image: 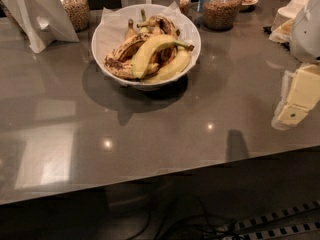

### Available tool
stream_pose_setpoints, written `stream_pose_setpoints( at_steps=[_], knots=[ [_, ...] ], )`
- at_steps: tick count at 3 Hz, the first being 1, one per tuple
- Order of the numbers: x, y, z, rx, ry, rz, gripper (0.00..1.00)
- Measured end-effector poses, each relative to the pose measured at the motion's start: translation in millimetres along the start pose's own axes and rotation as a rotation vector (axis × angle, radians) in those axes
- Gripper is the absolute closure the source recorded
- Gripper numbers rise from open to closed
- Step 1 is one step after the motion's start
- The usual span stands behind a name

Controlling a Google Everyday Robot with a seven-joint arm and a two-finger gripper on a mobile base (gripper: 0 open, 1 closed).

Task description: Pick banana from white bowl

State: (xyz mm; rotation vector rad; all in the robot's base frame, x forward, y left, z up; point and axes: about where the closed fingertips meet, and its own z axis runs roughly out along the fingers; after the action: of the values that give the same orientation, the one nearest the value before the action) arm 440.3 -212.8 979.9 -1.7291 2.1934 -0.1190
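Observation:
The white bowl [112, 31], lined with white paper, sits on the grey counter at upper centre. The bright yellow-green banana [147, 53] lies curved on top of the pile inside it, its greenish stem pointing right. Brown-spotted bananas [122, 51] and a paler yellow banana [172, 68] lie around it in the bowl. My gripper [295, 101] is at the right edge of the view, cream-coloured, above the counter and well to the right of the bowl, apart from it.
Glass jars of grain stand behind the bowl at left [75, 6] and right [219, 6]. A white folded card stand [37, 19] is at the far left. Stacked white plates [292, 9] sit at the far right. The counter's front edge [150, 176] runs below.

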Motion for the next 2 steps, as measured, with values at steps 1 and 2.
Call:
stream_pose_setpoints(
  at_steps=[1,2],
  knots=[
    [-13,-6,1,0.051,-0.052,-0.063,0.0],
    [-29,-20,6,0.119,-0.139,-0.134,0.0]
  ],
)
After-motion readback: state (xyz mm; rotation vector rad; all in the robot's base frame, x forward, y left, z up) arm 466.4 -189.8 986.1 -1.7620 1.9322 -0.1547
